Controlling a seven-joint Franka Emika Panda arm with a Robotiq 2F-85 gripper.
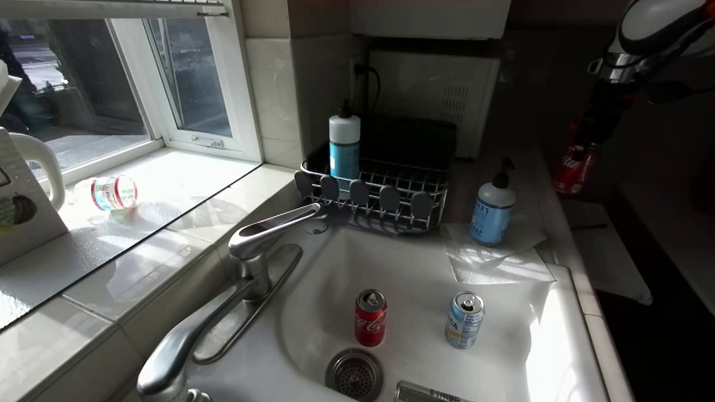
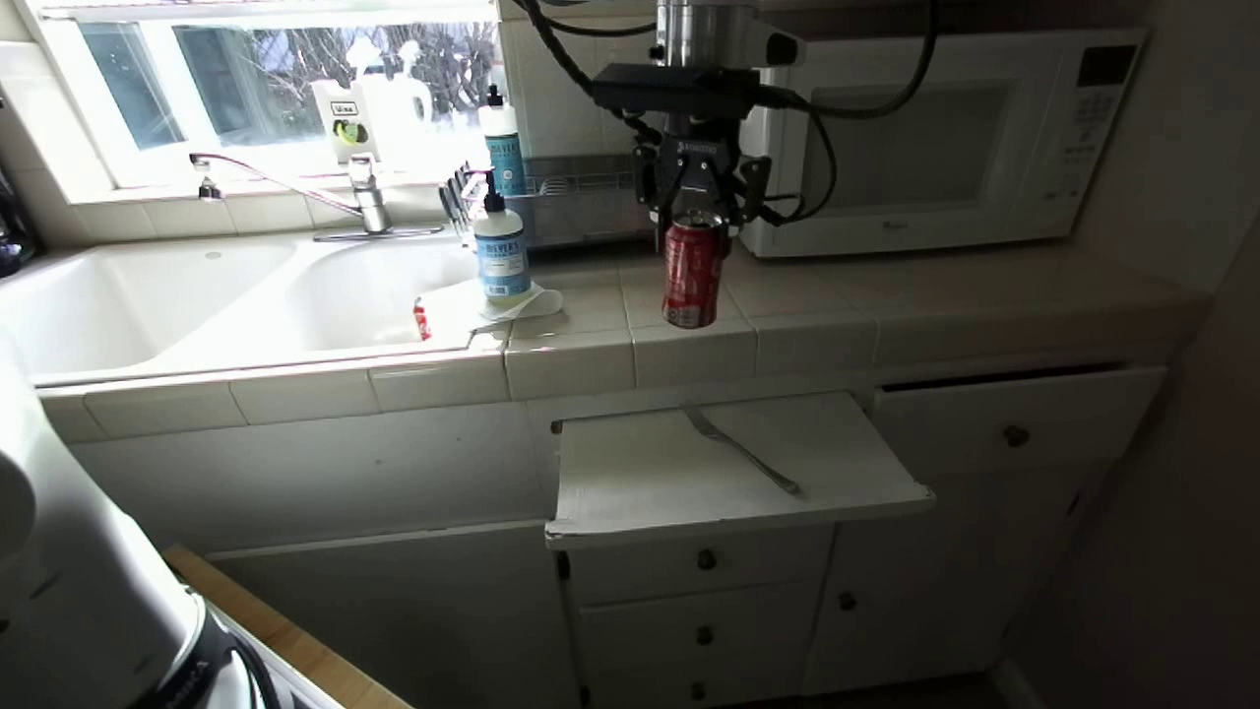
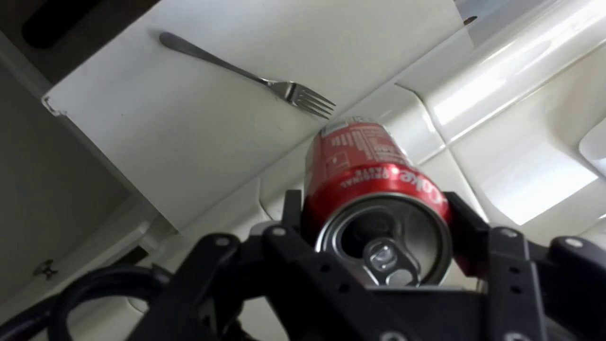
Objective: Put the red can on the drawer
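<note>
Wrist view: your end effector [image 3: 376, 213] has the red can [image 3: 362, 154] pinched near its top from both sides, and you look down on the silvery lid, its opening and pull tab. In both exterior views the can hangs in the air, lid up. In an exterior view you see its base against the front edge of the tiled surface [image 2: 915, 295], above the back edge of the white pull-out surface [image 2: 630, 473] and apart from it. A fork [image 2: 743, 453] lies on the white one, its tines near the back edge, its handle slanting toward the front edge and stopping short. Your wrist view shows the tines pointing toward the can's base. In an exterior view the sink [image 1: 402, 262] holds a second red can [image 1: 371, 318], upright just beside the drain [image 1: 354, 374], and an upright pale blue can [image 1: 465, 321] near it. At the sink's far right corner, as you see it there, a blue soap bottle [image 1: 491, 215] stands on white paper [image 1: 491, 265]. Along the sink's far edge a drying rack [image 1: 389, 198] holds a teal bottle [image 1: 344, 145].
</note>
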